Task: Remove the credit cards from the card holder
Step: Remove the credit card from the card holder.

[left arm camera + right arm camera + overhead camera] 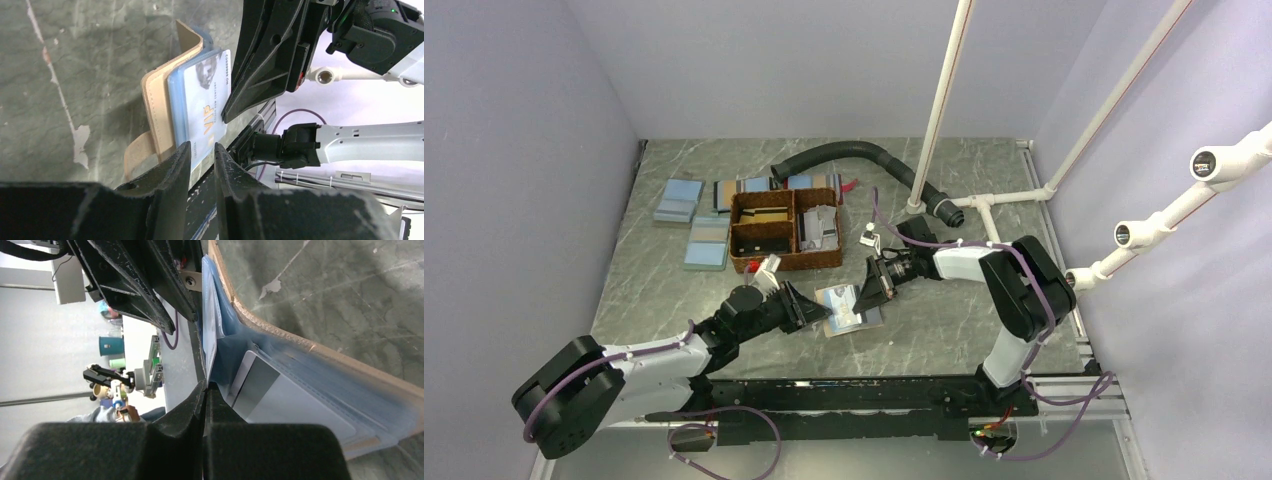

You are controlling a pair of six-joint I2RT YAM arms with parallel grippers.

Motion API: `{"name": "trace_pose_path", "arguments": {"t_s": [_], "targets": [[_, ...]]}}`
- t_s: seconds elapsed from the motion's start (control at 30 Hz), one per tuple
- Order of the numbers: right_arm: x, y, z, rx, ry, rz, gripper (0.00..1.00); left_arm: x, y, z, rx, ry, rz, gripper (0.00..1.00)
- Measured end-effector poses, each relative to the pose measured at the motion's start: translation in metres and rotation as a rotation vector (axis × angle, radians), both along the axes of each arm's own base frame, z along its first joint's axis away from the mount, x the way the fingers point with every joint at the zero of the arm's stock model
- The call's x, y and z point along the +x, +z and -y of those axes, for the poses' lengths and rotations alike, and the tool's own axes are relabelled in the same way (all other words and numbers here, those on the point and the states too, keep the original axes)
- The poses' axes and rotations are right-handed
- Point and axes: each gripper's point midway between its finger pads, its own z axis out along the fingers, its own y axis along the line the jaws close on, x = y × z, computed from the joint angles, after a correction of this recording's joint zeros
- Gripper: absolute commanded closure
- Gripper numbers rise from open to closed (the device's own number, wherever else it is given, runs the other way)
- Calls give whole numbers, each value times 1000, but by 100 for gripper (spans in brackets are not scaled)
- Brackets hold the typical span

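Holder (159, 107): matt tan leather, blue lining. Card (205, 100): glossy plastic. Table (75, 60): smooth grey marbled surface, chipped; basket (786, 264): brown weave.

Top external cam: fixed high behind both arm bases, looking down over the whole table (644, 300); wrist cams ride just behind the left gripper (202, 150) and right gripper (205, 387), close-range, facing each other, sharing the card holder (157, 107).

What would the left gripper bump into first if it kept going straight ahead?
Most likely the VIP card poking out of the card holder: its edge sits right at the left gripper's fingertips, though depth is hard to judge.
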Motion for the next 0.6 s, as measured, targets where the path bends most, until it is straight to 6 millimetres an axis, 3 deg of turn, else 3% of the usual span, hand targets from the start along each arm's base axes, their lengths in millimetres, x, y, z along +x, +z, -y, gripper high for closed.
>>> {"name": "trace_pose_path", "arguments": {"t_s": [0.3,0.6], "targets": [[-14,-17,-9,-46,60,-15,100,-7,-17,-6,13,7,-44,64],[-14,-28,-9,-73,65,-22,100,-7,-34,-8,60,15,-92,60]]}}
